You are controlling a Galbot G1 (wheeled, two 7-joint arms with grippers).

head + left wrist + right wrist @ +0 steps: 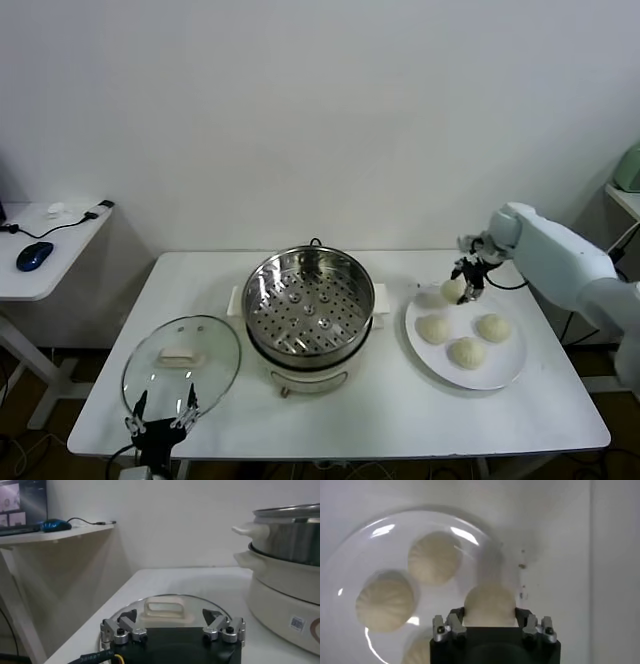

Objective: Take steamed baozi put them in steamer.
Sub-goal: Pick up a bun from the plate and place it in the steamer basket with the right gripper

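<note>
There, the right gripper (490, 617) was rising from the white plate (505, 372), its jaws closed in around the far bun (490, 605), apparently gripping it from above as it came off the plate. Three other baozi (466, 351) remained on the plate, none in the steamer (309, 296), whose tray stood bare. The left gripper (172, 630) waited wide open beside the glass lid (181, 362).
</note>
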